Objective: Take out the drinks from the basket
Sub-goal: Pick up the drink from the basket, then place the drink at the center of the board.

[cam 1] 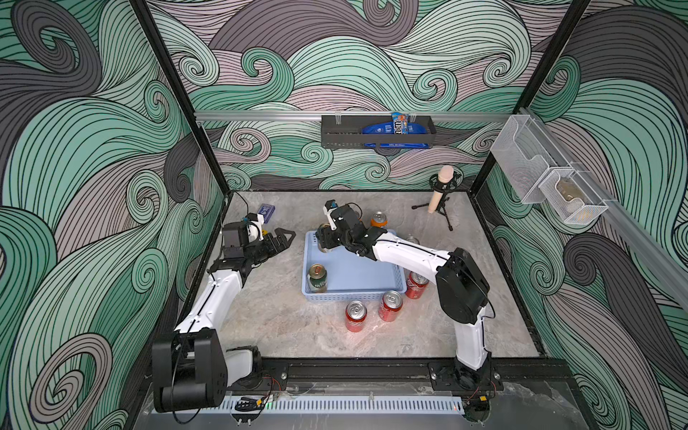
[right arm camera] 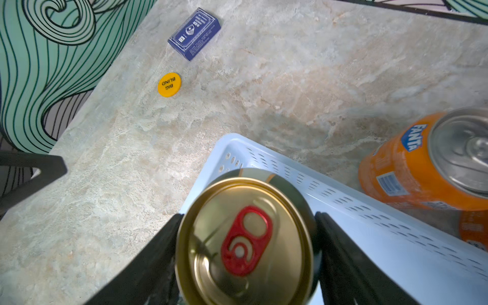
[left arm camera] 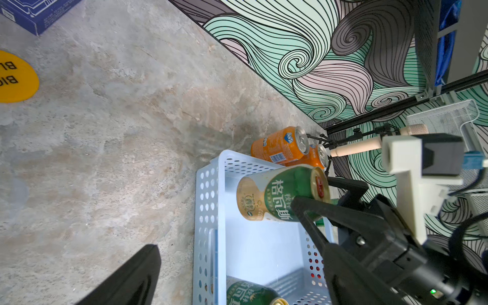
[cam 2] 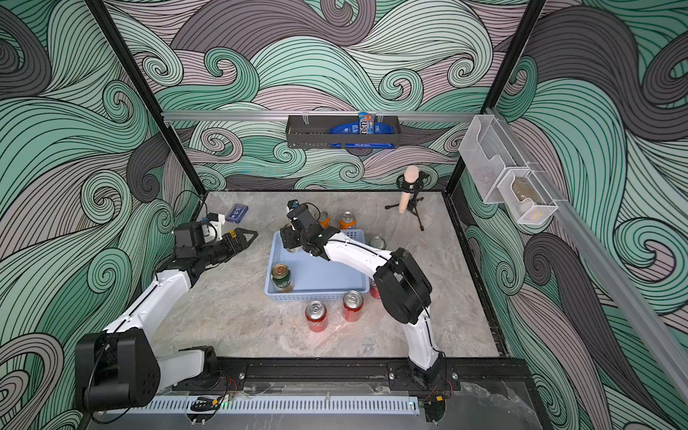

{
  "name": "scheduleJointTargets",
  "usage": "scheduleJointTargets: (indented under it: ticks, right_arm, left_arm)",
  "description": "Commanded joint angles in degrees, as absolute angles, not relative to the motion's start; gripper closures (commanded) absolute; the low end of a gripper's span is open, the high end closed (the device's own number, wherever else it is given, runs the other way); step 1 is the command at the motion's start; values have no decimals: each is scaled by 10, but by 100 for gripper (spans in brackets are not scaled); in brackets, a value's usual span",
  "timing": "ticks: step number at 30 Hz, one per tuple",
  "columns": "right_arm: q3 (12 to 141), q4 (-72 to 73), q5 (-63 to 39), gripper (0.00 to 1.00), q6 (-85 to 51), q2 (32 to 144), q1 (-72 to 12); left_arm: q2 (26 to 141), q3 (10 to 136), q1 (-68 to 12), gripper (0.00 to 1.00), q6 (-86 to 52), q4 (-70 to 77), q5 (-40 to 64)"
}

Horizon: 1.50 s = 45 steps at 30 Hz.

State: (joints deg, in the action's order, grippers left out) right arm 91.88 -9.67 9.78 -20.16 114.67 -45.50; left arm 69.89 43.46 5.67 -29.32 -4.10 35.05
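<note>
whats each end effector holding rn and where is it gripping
Right end effector grips a green-and-cream can by opposite sides, near its gold top. Left end effector holds nothing.

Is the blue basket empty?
Not empty. One green-and-cream can stands upright in the basket's near left corner; the right tool grips a second can at its far left corner.

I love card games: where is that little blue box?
In both top views, the blue box lies far left on the table, just beyond the left hand.
</note>
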Motion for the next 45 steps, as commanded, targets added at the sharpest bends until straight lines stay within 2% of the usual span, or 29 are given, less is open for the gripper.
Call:
scheduleJointTargets:
  ticks: [1,15,24,31,45]
  right_arm:
    - [961,-53,109,46,-188,1109,-447]
    - [1062,-53,68,44,-158,1143,-404]
    - [1135,-53,54,44,-145,1214,-388]
    - [1190,-53,44,44,-146,1276,-379]
    - [1213,-53,40,44,-149,1335,-370]
  left_arm:
    - [689,434,60,1,-305,-7,383]
    - [723,467,56,1,-320,25,400]
    - [772,518,49,1,-318,29,401]
    - [770,507,49,1,-334,51,407]
    - [775,500,51,1,-351,68,413]
